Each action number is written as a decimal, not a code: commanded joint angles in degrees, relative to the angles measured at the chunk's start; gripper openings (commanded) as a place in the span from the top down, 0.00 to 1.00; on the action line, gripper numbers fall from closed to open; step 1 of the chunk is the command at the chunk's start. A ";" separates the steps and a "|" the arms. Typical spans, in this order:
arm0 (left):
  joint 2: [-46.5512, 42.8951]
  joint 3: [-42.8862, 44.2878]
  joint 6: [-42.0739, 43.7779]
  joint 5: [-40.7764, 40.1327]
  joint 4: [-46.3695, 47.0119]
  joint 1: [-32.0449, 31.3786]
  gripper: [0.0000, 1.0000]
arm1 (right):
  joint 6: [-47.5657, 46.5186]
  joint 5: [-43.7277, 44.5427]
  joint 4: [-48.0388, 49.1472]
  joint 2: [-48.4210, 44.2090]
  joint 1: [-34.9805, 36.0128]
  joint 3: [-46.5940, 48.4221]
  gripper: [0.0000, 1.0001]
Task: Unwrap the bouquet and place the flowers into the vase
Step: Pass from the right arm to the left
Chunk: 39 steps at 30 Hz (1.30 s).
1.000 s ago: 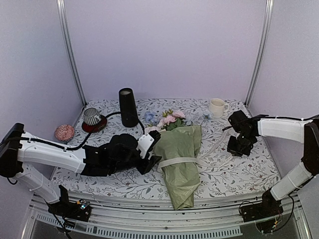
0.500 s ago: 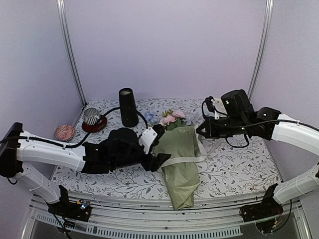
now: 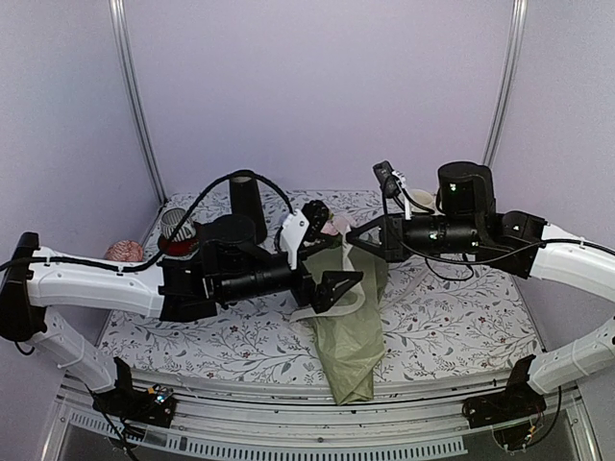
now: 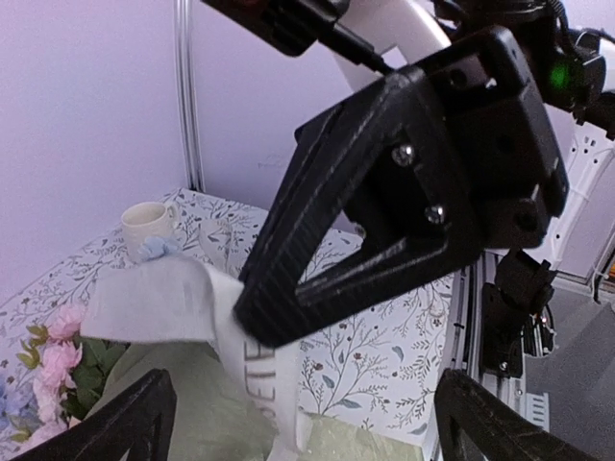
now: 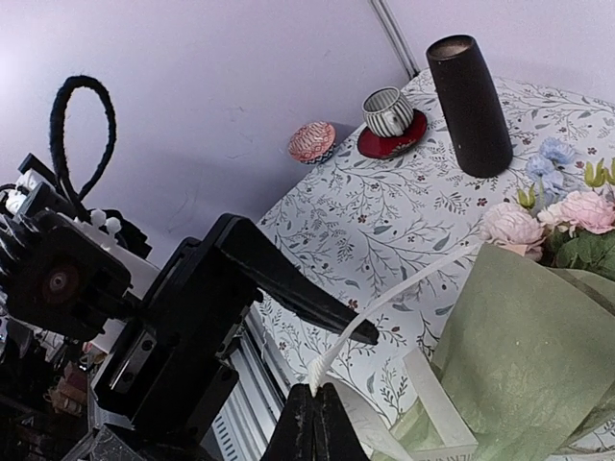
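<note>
At your far left, the striped cup (image 3: 176, 223) sits on its red saucer (image 5: 392, 142), away from the work. Just right of it the vase (image 5: 469, 106) stands upright, with nothing in it yet. The left gripper (image 4: 306, 403) hangs over the bouquet (image 3: 351, 322), fingers spread wide and holding nothing. The bouquet lies mid-table, its flowers (image 5: 577, 213) pointing toward the back wall and the sage paper wrapped around the stems. The right gripper (image 5: 313, 408) has its fingers pressed together, pinching the cream ribbon (image 5: 394, 293) and holding it up in a slack curve over the paper. You look early in the job: the ribbon seems only part-loosened, and you have yet to open the paper and move any stem to the vase.
</note>
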 commanded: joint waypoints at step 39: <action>-20.31 -13.63 -20.25 9.35 -15.65 50.16 1.00 | 9.15 29.66 -11.91 -0.87 -22.67 -12.62 0.08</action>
